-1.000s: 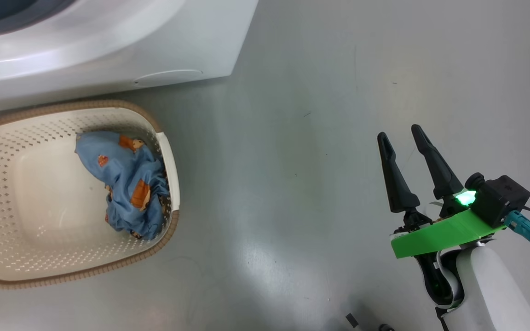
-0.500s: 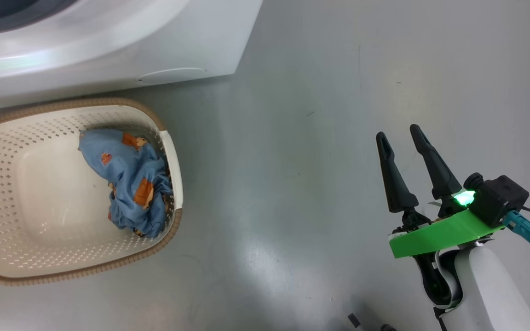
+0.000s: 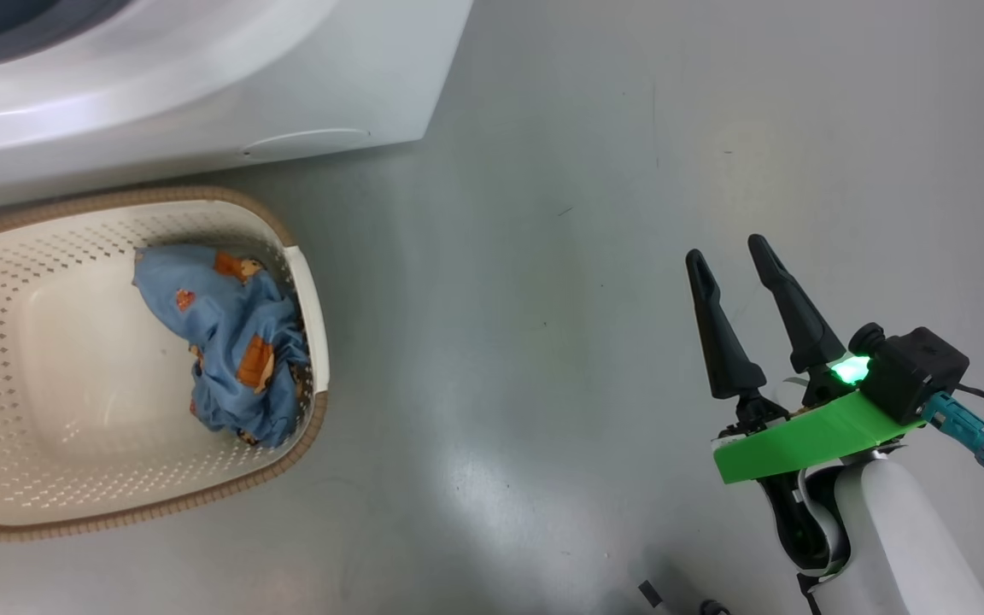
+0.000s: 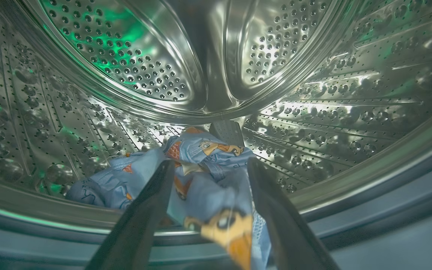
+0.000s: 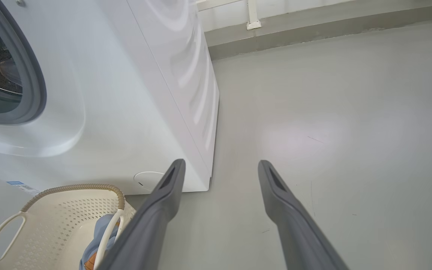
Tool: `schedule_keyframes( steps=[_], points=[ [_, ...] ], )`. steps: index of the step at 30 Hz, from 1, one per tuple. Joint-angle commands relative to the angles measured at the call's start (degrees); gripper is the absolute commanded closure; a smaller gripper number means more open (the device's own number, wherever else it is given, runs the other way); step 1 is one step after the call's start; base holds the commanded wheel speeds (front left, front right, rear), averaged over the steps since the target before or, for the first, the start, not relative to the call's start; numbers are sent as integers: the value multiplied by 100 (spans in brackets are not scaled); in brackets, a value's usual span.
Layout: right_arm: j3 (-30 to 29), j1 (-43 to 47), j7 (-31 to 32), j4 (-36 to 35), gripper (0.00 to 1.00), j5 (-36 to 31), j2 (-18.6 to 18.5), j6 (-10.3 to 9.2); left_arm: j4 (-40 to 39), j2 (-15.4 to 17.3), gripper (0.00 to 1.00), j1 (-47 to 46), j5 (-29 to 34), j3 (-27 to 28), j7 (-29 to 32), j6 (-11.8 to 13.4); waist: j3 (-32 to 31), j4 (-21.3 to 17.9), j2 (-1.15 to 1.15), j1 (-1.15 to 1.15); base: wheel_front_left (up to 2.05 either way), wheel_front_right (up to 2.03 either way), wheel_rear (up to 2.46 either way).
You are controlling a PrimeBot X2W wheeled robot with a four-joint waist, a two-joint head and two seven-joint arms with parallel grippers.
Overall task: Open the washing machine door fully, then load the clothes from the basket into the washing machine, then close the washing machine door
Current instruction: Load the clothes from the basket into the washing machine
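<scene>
A soft blue cloth (image 4: 201,180) with orange cartoon pictures lies crumpled at the front edge of the washing machine (image 3: 202,94)'s shiny drum (image 4: 313,112). The left gripper (image 4: 208,165) is spread wide around it, not squeezing. Another blue bundle (image 3: 227,342) sits bunched against the basket (image 3: 14,359)'s right wall. The right gripper (image 3: 725,248) is wide open, holding nothing.

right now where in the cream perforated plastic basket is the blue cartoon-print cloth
In the head view, the blue cartoon-print cloth lies bunched against the right wall of the cream perforated plastic basket, which stands in front of the white washing machine.
</scene>
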Motion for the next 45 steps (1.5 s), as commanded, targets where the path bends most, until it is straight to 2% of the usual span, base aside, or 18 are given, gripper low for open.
schedule_keyframes(
  steps=[1,10,25,30,36,45],
  points=[
    [129,3,-27,-95,0,63,6,16,-39,256,0,-172,-20,-3,-35,-9,-7,-24,0,0,0,0,0],
    [97,19,-27,-116,0,74,9,16,-142,212,0,-118,-257,-497,-80,-9,12,-61,0,0,0,0,0],
    [5,43,-27,-128,0,39,-35,16,-183,190,0,226,-959,-676,-127,-9,-44,145,0,0,0,0,0],
    [-26,56,-27,-136,0,22,-65,16,-494,237,0,495,-1038,-434,-133,-9,-76,217,0,0,0,0,0],
    [-59,79,-27,-140,0,7,-101,16,-922,228,0,880,-967,110,-135,-9,-128,298,0,0,0,0,0],
    [-122,173,-27,-144,0,-3,-201,16,-1743,-28,0,1879,-322,1075,-135,2,-288,438,0,0,0,0,0]
  ],
)
